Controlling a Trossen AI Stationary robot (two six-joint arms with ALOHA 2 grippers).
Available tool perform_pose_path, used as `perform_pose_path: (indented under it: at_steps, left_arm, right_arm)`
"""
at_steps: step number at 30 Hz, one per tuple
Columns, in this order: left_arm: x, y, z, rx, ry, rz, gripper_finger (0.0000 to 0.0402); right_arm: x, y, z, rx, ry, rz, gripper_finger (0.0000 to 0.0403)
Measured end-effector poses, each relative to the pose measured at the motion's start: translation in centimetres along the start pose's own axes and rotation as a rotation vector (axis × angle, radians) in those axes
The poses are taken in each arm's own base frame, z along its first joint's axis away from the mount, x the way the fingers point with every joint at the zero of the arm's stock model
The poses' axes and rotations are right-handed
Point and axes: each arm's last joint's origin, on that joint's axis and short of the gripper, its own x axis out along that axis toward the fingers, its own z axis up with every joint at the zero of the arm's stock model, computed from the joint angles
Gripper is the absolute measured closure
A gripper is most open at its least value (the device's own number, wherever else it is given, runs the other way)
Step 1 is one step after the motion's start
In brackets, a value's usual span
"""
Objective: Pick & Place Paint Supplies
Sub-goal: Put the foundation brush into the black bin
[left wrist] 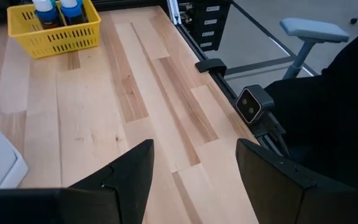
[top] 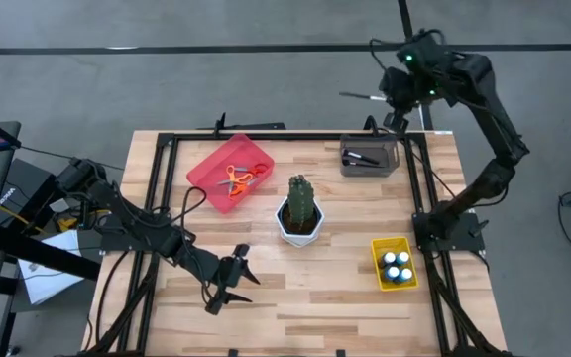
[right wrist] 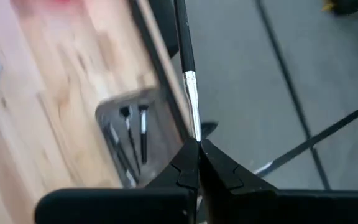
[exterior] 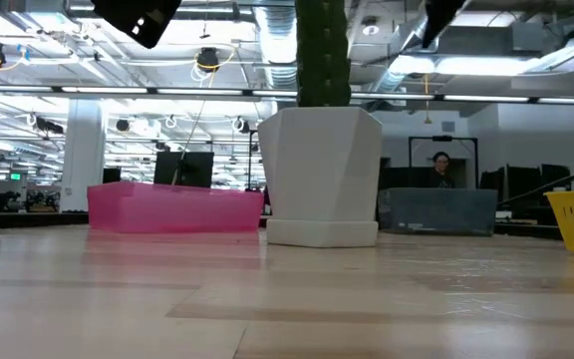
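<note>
Clamping a paintbrush (right wrist: 190, 93), right gripper (right wrist: 198, 148) raised above gray bin (top: 369, 159), left gripper (left wrist: 194, 163) apart.

You're looking at a robotics lab set in a big open industrial hall: the wooden table (top: 305, 288) sits inside a black metal frame (top: 162, 188) on a grey concrete floor (top: 167, 79) marked with dark lines. Look level across the table and you see exposed ceiling ducts (exterior: 526, 40), strip lights, white columns (exterior: 86, 150) and rows of workstations with monitors (exterior: 182, 168), a person (exterior: 440, 170) seated at one.
</note>
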Motion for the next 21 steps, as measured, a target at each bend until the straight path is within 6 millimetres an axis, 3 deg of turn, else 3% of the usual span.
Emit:
perform_pose_path:
  at_steps: [9, 21]
  left_arm:
    - [1.7, -0.2, -1.1, -0.039, 0.045, 0.029, 0.0179]
    - [2.8, -0.3, -1.6, -0.076, 0.039, 0.034, 0.0179]
  right_arm:
    - [6.1, 0.8, -2.8, -0.023, 0.179, 0.085, 0.0403]
    - [10.0, 4.4, -9.6, -0.193, 0.184, 0.231, 0.0403]
